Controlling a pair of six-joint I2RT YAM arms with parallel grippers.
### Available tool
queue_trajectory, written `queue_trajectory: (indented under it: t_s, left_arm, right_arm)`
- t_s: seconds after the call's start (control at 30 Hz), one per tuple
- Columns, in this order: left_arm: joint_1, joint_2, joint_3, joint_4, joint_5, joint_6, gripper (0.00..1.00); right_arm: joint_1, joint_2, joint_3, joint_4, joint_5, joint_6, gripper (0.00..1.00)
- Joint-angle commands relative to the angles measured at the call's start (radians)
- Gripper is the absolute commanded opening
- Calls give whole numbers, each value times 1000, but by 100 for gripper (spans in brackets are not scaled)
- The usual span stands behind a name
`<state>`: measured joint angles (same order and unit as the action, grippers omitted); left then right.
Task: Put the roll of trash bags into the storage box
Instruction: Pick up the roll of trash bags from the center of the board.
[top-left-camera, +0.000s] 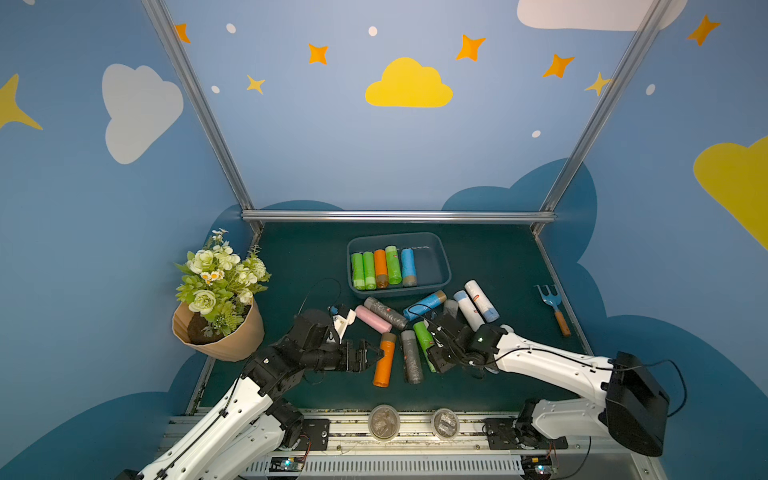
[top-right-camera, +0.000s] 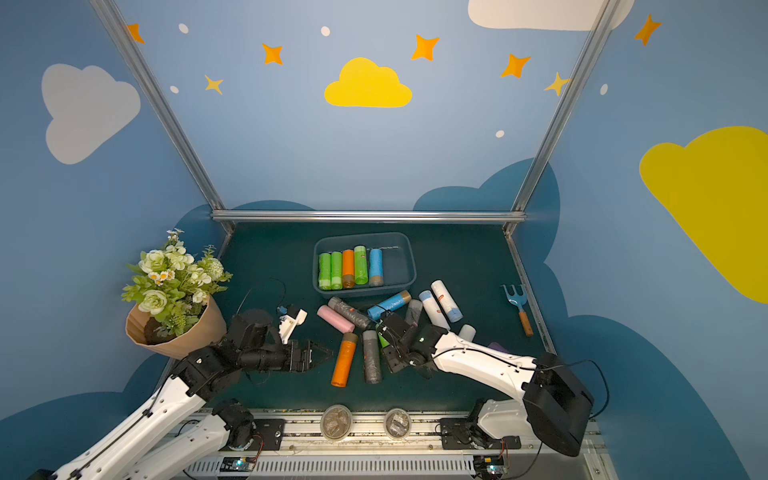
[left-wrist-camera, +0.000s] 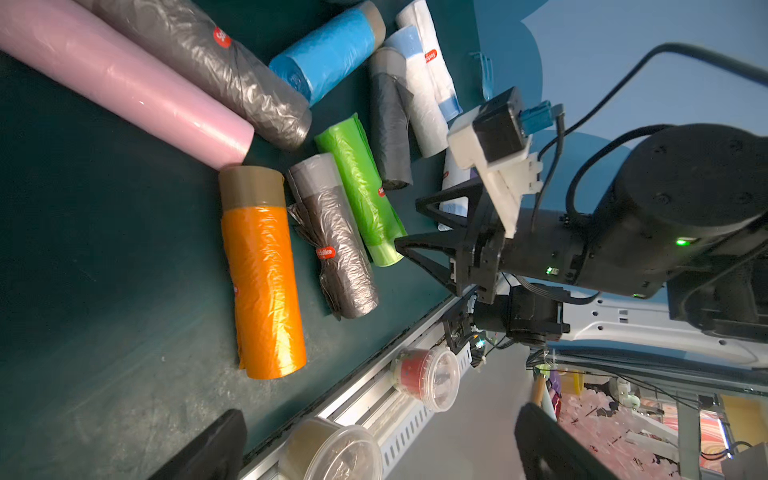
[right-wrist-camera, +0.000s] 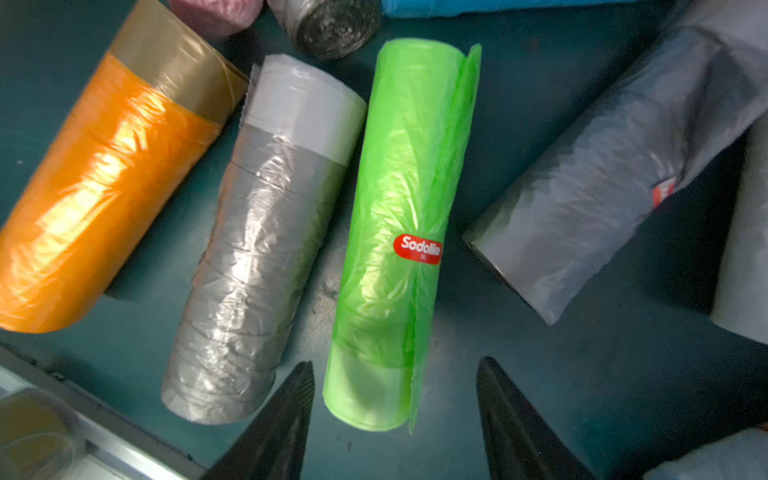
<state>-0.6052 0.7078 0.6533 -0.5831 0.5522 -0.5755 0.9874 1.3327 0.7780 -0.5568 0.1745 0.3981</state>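
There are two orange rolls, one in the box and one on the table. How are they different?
The boxed orange roll lies in the storage box, in a neat row between green rolls. The loose orange roll lies out on the table beside a grey roll. The boxed orange roll's brown end points toward the robot. The loose orange roll's brown end points away. Both are orange with one brown end and lie on their sides.

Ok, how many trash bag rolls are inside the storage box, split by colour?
Green rolls: 3
Orange roll: 1
Blue roll: 1
Total in the storage box: 5
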Motion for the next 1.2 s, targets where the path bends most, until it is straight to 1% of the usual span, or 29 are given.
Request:
queue_trajectory:
  t_s: [0.0, 0.2, 0.4, 0.47, 0.53, 0.6, 0.73, 0.77, 0.87, 1.07, 1.17]
  left_arm:
    - [-1, -25, 7, 13, 35, 20, 100]
    - [-1, -45, -4, 29, 22, 11, 100]
    - [-1, -39, -4, 29, 20, 12, 100]
    - [-1, -37, -3, 29, 21, 11, 100]
    - [0, -38, -6, 29, 21, 11, 100]
    - [-1, -40, -5, 28, 18, 11, 100]
    - [-1, -40, -4, 23, 4, 10, 100]
    - [0, -41, 0, 18, -4, 11, 100]
    - [1, -54, 5, -5, -54, 11, 100]
    - [15, -85, 11, -24, -107, 12, 100]
    - [36, -97, 11, -24, -108, 15, 100]
  right_arm:
    - [5, 42, 20, 7, 21, 15, 59]
    - [5, 108, 47, 29, 26, 0, 51]
    - [4, 167, 63, 58, 8, -14, 50]
    - [5, 180, 64, 63, 4, -13, 46]
    - [4, 185, 60, 70, 5, -10, 38]
    - [2, 183, 56, 72, 8, -9, 34]
    - [2, 151, 43, 60, 8, 2, 17]
    - [1, 135, 37, 56, 3, 3, 17]
    - [0, 82, 27, 30, -19, 7, 21]
    - [0, -55, 44, -69, -31, 5, 21]
    - [-8, -118, 67, -114, -22, 15, 22]
